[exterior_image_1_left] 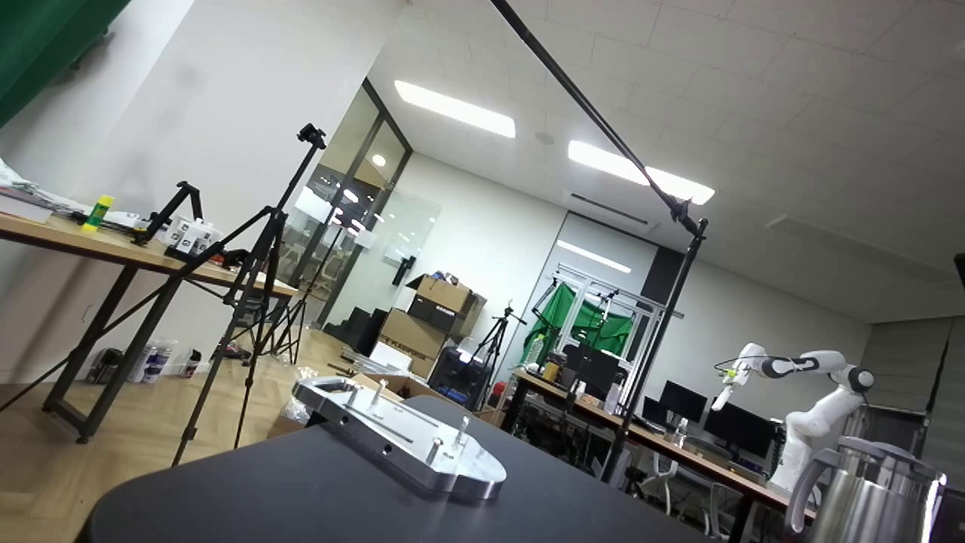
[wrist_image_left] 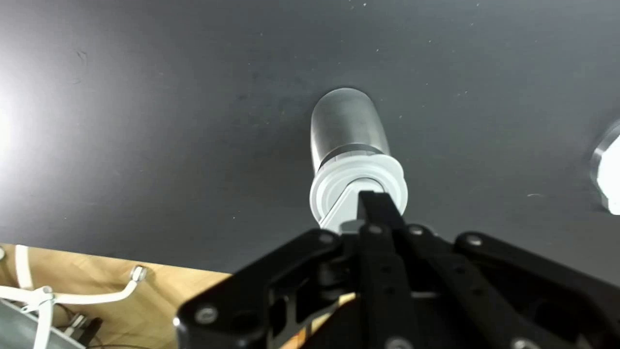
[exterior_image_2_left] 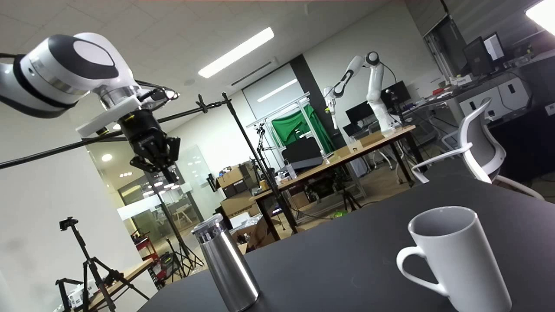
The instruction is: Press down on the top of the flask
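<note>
The flask [exterior_image_2_left: 228, 262] stands upright on the table [exterior_image_2_left: 347, 264], its rimmed lid [wrist_image_left: 356, 169] facing straight up. Its long axis stands square to the tabletop; in an exterior view it slants, top toward the left, but the white mug [exterior_image_2_left: 464, 260] and the table are tipped along with it, so the lean is the camera's. In the wrist view, which looks down from above, that axis runs nearly along the picture's height, base toward the upper side and lid nearer the camera. In an exterior view a curved handle [exterior_image_1_left: 805, 483] shows on the left side of the steel body, whose base is cut off there.

The flask is set inward from a long edge of the table; in the wrist view that edge crosses the lower left, with wooden floor [wrist_image_left: 160, 295] beyond it.

The gripper [wrist_image_left: 380, 201] has its fingers drawn together, with nothing to be seen between them. Their tips hide part of the lid in the wrist view, yet in an exterior view background shows between tips and lid, so the two are apart, the gripper above.

The mug stands well apart from the flask. A metal plate [exterior_image_1_left: 422, 441] with pegs lies toward the table's far edge. A chair [exterior_image_2_left: 483, 143] stands beside the table's right-hand corner.
</note>
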Available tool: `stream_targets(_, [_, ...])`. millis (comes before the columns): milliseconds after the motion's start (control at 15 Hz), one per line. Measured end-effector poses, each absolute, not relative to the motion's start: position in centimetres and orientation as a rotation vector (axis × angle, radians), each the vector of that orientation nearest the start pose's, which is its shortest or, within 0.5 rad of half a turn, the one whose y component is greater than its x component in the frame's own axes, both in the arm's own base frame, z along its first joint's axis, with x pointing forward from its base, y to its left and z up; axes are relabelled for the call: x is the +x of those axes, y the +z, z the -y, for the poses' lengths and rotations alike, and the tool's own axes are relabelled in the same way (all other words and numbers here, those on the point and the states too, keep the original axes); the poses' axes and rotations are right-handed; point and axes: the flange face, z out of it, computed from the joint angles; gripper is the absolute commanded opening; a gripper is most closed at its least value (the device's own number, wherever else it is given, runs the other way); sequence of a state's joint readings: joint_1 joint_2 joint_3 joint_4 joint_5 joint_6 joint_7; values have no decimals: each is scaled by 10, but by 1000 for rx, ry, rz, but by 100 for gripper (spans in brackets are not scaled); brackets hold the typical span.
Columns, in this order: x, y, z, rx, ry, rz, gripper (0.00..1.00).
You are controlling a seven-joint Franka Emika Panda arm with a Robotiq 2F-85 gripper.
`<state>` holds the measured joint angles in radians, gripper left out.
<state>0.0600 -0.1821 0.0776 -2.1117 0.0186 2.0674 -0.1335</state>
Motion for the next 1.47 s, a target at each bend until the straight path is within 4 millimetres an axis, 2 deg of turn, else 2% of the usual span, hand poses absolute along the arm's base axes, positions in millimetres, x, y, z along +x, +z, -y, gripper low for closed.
stream_targets(1000, [513,501,-74,-3102,-195,423,0])
stream_targets(1467, [533,473,-84,-3091,-239,444,0])
